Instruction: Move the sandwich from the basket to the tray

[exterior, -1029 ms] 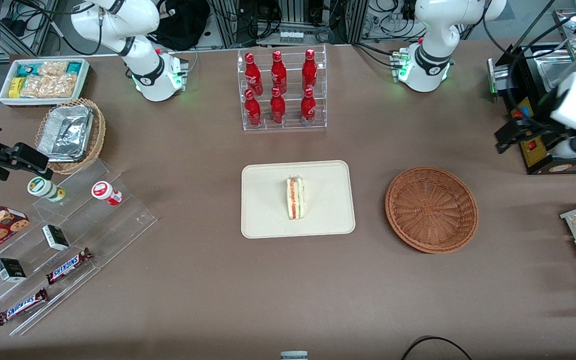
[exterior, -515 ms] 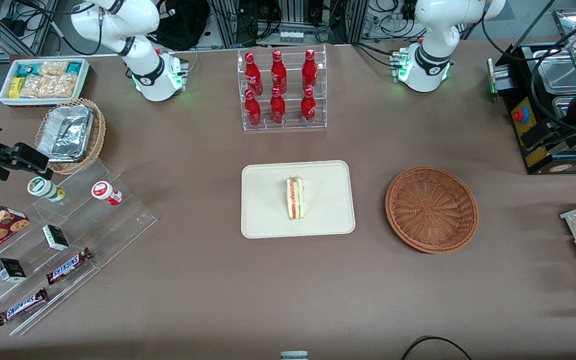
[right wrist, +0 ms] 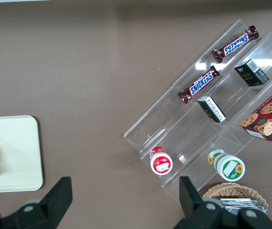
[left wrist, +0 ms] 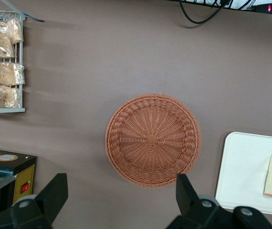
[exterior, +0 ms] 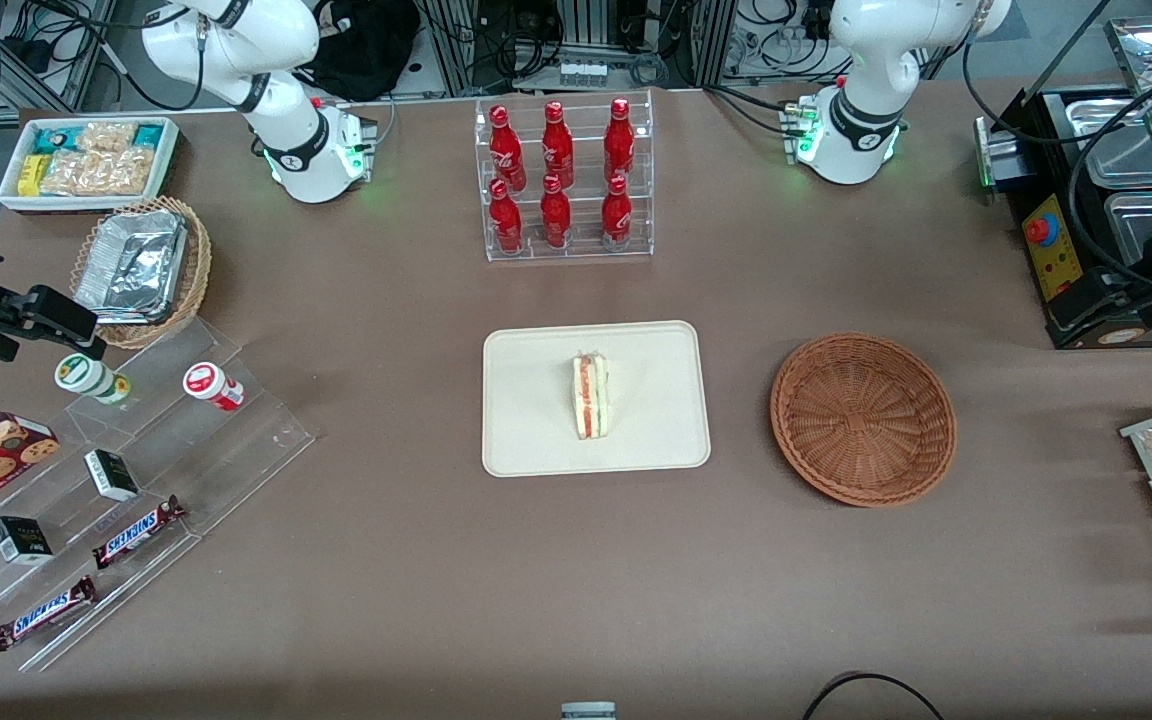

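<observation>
Since the sandwich [exterior: 591, 396] sits on the tray [exterior: 526, 440] w/ the basket [exterior: 863, 418] bare, the gripper [left wrist: 121, 193] hangs high over the basket, fingers spread apart, holding nothing, job prob. done.

The brown table [exterior: 416, 560] carries the tray [exterior: 536, 400] at frame centre, with the basket [exterior: 863, 420] beside it. A bottle rack [exterior: 566, 180] stands at top centre. The gripper [left wrist: 119, 198] hangs spread above the basket.

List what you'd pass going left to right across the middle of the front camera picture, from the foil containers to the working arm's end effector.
Foil containers in tan basket → tray → sandwich on it → empty basket → end effector, raised at the working arm's end, fingers open.
</observation>
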Available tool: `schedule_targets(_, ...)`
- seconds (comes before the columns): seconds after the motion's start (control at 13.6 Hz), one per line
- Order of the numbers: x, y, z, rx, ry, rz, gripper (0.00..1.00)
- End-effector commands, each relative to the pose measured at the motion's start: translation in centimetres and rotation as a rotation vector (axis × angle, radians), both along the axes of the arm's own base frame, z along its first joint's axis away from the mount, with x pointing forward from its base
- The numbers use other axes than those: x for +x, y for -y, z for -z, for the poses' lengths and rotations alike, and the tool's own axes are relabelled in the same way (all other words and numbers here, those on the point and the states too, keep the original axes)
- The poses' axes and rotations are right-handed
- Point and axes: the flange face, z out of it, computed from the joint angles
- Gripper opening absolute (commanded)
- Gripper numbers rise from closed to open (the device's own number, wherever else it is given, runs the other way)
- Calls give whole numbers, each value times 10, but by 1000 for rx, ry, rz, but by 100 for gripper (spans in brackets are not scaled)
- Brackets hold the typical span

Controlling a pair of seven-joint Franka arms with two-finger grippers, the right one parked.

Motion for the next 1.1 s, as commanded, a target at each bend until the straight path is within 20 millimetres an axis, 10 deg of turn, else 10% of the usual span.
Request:
schedule_targets(0.0,-1,-2,-10,-10,8,1,100)
schedule_targets(1.03,-21,-22,-3,16,-116,-17,100)
